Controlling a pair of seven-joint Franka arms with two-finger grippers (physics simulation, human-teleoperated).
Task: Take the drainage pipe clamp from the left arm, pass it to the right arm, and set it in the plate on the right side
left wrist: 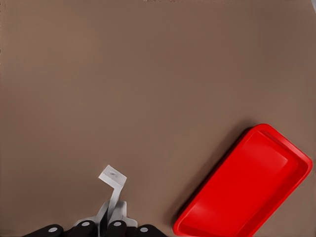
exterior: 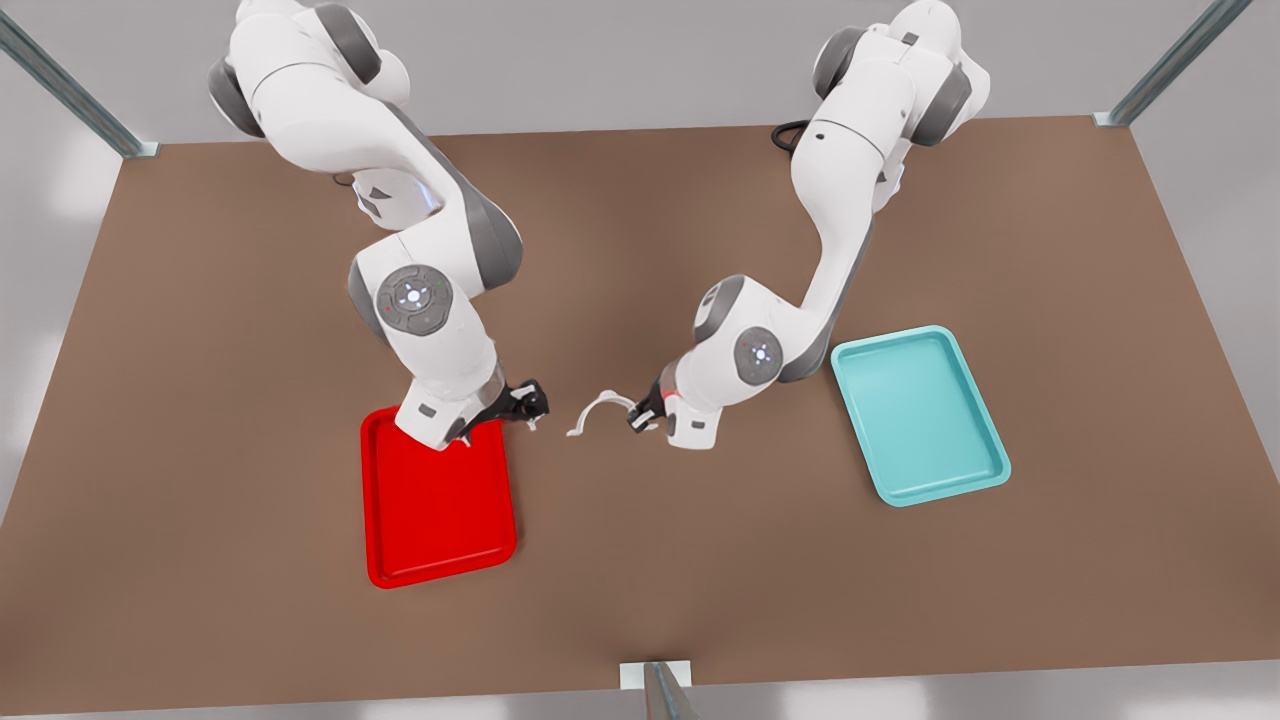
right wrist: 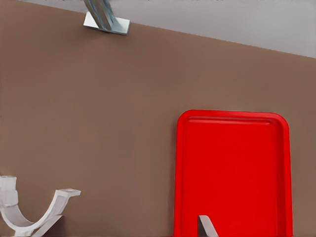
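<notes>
- Drainage pipe clamp (exterior: 597,409) hangs above the bench (exterior: 640,560) between both arms, the left gripper (exterior: 642,417) fingers pinching one end so the other stays free.
- Right gripper (exterior: 528,405) waits beside the plate (exterior: 440,525); whether its fingers are apart or together, I cannot tell.

Your left gripper (exterior: 640,418) low just off the plate's (exterior: 440,510) front-view-right side, jaws clamped on the drainage pipe clamp (exterior: 598,410), your right gripper (exterior: 530,403) over the plate's far corner, jaws spread, both wrists bent low.
</notes>
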